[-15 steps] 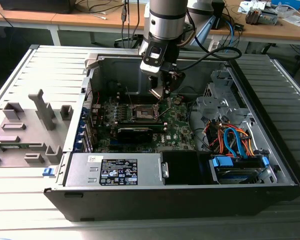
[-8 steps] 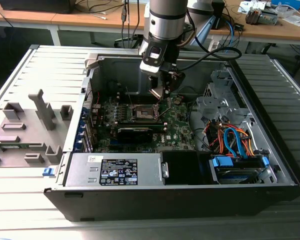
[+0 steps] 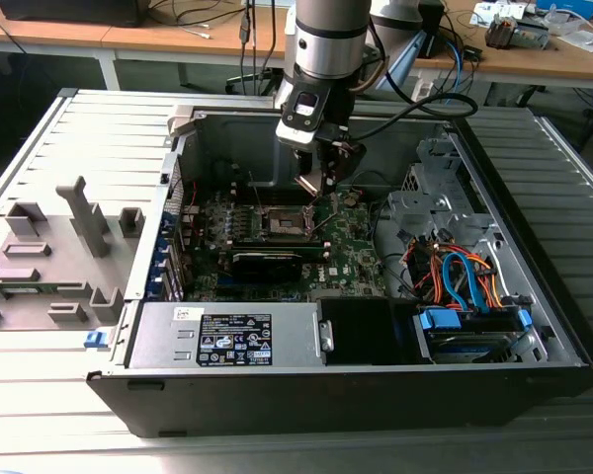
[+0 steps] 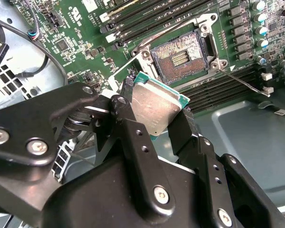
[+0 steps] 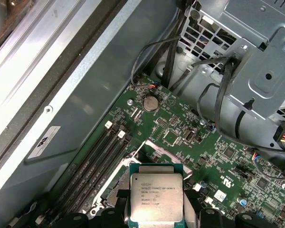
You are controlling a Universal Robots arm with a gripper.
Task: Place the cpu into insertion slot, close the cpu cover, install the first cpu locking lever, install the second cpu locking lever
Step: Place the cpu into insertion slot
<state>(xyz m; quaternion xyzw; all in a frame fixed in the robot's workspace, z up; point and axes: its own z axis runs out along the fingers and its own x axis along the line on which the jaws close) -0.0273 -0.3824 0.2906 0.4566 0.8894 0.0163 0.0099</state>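
- My black tool (image 4: 154, 116) is clamped on the small flat square silvery-grey cpu (image 4: 153, 105), pinching it by its edges.
- The cpu hangs near the square dark insertion slot (image 4: 180, 56), not touching it; the slot's contacts lie bare.

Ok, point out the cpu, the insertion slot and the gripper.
cpu (image 5: 156, 195): first wrist view, middle of its metal top.
insertion slot (image 4: 179, 57): second wrist view, dark contact field.
gripper (image 4: 156, 110): second wrist view, midway between fingertips.

The open computer case (image 3: 356, 400) is looked down into from above and well back in the exterior view. In both wrist views the circuit board (image 4: 76, 28) (image 5: 180, 123) and the chip (image 4: 154, 107) (image 5: 156, 197) are seen steeply, from close by.
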